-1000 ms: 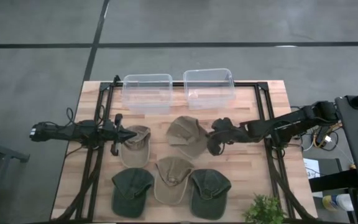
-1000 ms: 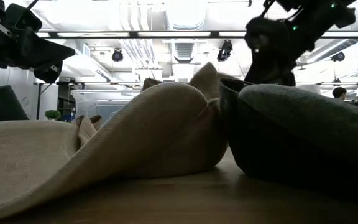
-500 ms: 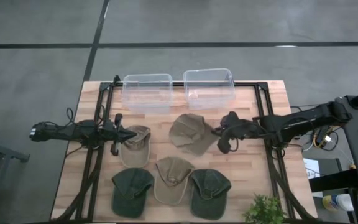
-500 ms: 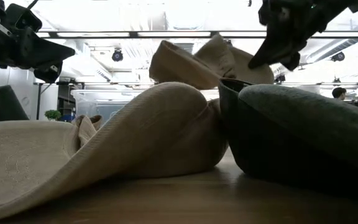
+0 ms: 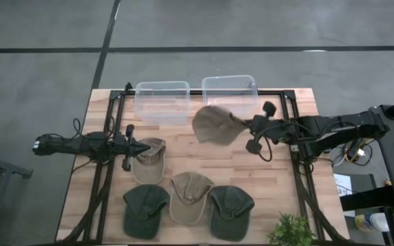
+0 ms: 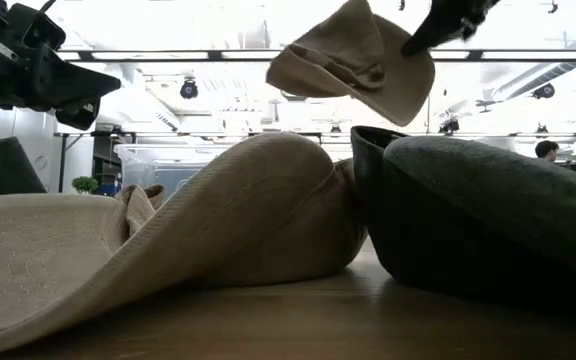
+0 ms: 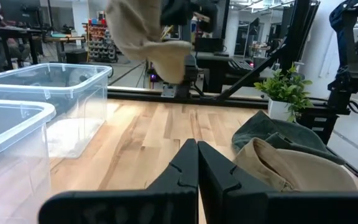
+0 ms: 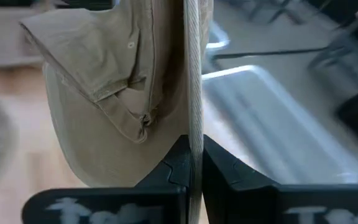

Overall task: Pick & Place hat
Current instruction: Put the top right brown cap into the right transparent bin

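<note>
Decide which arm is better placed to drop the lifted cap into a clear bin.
The right: its gripper holds the tan cap in the air beside the right-hand bin. The left gripper waits over another cap.

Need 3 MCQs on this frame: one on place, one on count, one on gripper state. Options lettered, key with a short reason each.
1. Where is the tan cap held by the right gripper?
A. flat on the table
B. in the air by the right clear bin
C. inside the left clear bin

2. How many dark green caps lie on the table?
A. one
B. two
C. four

3. What state is the left gripper in?
A. shut, holding nothing
B. shut on a green cap
C. wide open

Key: 1 B, the low view shows it hanging clear of the table, and the high view puts it by that bin. 2 B, one at the front left and one at the front right. 3 A, the left wrist view shows its fingers together with nothing between them.
</note>
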